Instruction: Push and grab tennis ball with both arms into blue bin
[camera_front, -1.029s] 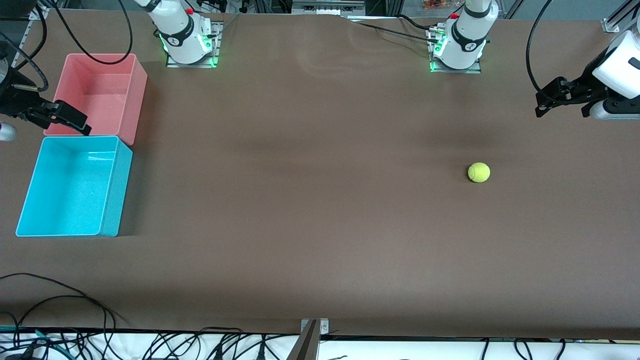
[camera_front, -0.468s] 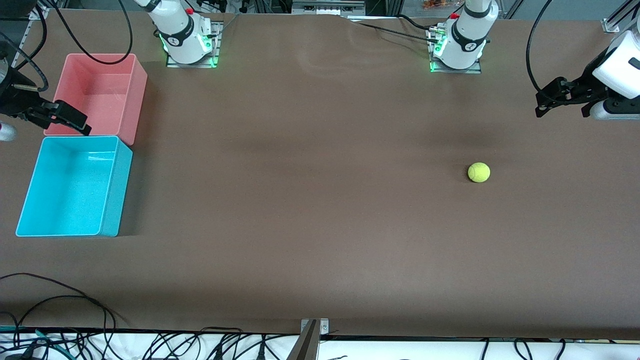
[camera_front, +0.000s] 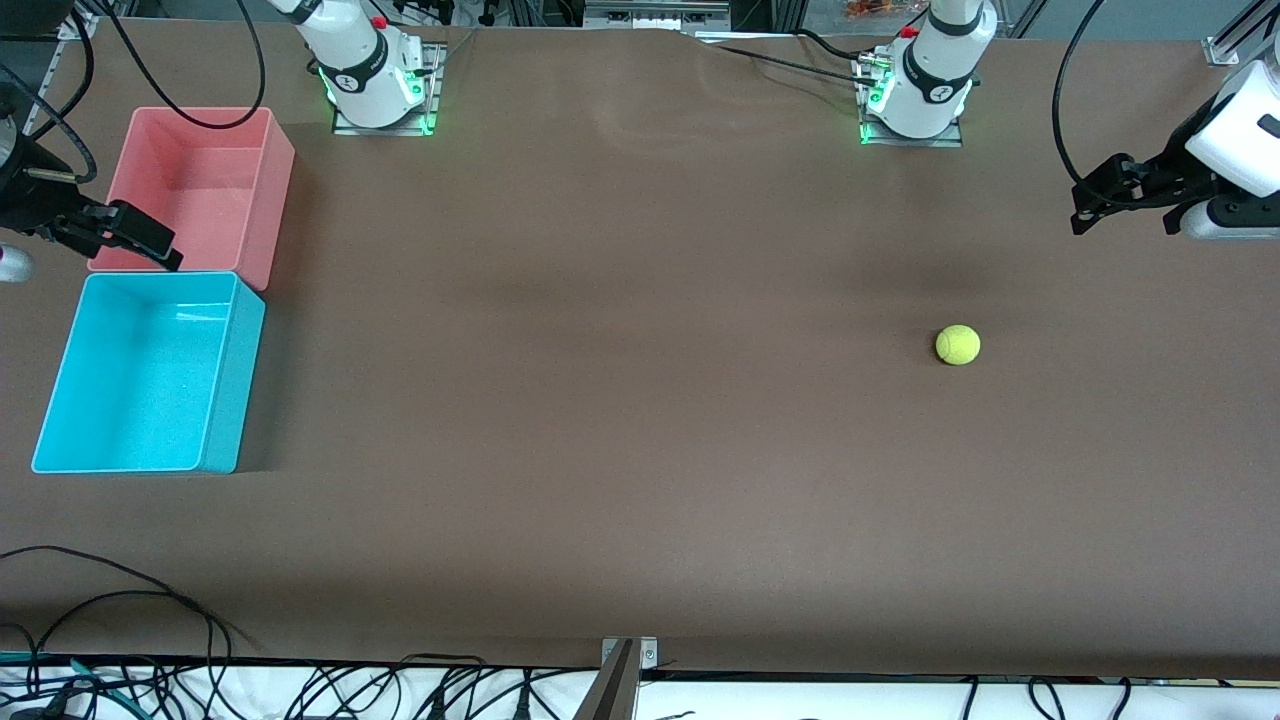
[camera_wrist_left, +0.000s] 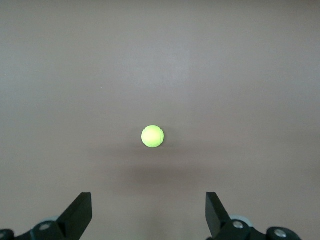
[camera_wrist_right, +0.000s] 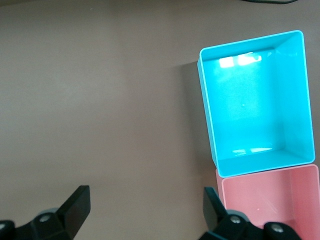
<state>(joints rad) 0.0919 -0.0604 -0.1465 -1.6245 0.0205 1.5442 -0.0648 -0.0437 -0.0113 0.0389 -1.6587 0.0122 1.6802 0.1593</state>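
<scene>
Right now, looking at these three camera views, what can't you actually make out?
- Right gripper: front view's edge cuts off its arm.
- Left gripper: same; its arm is cropped at the frame edge.
- Pink bin: right wrist view's edge cuts off most of it.
- Tennis ball: too small to show markings; absent from the right wrist view.
- Blue bin: absent from the left wrist view.

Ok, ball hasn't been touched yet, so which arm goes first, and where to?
Probably the left gripper: bring it down beside the tennis ball, which lies alone toward its end of the table. Its fingers are open. The blue bin sits at the right arm's end, where the right gripper waits.
</scene>
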